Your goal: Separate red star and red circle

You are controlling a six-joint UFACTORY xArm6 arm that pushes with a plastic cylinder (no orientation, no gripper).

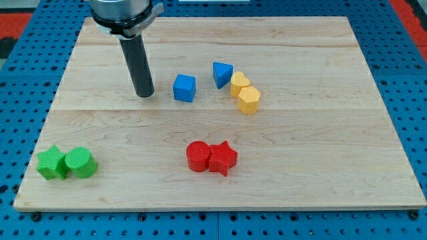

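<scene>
While the pair sits touching, the gap to be opened runs left to right.

Pair: red circle (pixel 197 156) on the left and red star (pixel 223 159) on the right, pressed side by side with no gap showing, on the near middle of the tabletop (pixel 333 153).

Pair's axis: roughly left-right, so a push across that line, against one block only, looks the surest way to part them; a push from the far side onto the seam might also wedge them apart.

My tip: (pixel 144 95) rests on the tabletop in the far left part, just left of the blue cube (pixel 185 88), touching no block.

Pair from my tip: nearer and to the right, well apart; the circle is the closer of the two, the star lies beyond it.

Fingers: none on this arm, only the straight rod, so nothing is spread, pressed or pinched.

Path: the stretch between my tip and the circle looks free of blocks.

Others: blue triangle (pixel 222 73) and two yellow blocks (pixel 244 92) sit far right of the cube; two green blocks (pixel 66 163) sit touching at the near left corner, away from the likely route.
</scene>
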